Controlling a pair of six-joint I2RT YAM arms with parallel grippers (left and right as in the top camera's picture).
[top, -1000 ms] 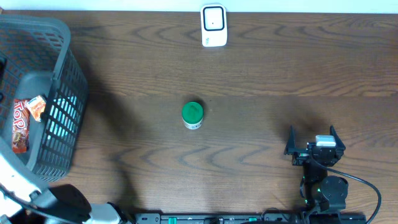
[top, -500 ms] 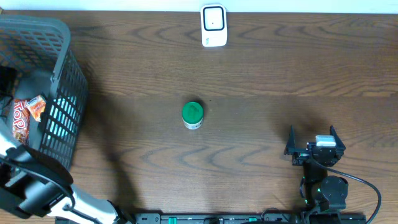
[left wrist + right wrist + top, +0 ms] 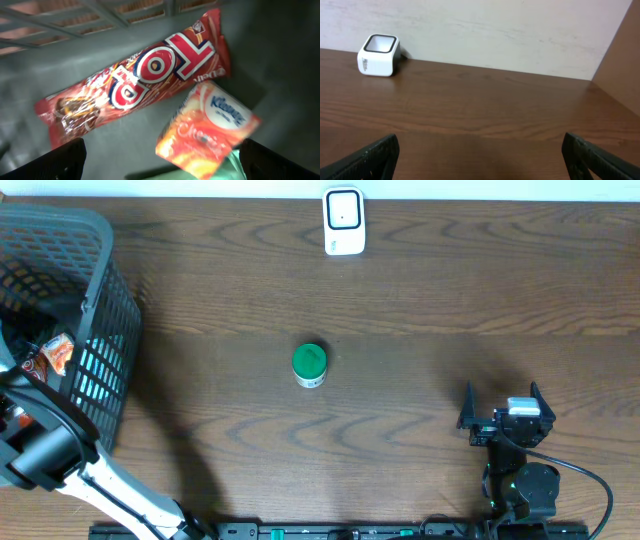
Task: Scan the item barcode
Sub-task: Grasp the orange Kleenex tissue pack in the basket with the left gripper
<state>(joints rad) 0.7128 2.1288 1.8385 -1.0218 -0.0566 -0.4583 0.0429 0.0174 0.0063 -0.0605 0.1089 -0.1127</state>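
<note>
Nothing grabbed yet
My left gripper point(image 3: 162, 155) is open, snack bar point(image 3: 145, 80) just ahead of its jaws; right gripper point(image 3: 502, 390) open too. No scan yet.

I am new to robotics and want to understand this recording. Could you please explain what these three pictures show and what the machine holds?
This is a robot with two arms at a wooden table. One picture looks down from above; the other two come from a camera on each wrist. On the table stand a green-lidded jar, a white scanner and a grey basket. The left end effector is open inside the basket, above a red snack pack and an orange tissue pack. The right end effector is open too, facing the back wall. Nothing is held.
</note>
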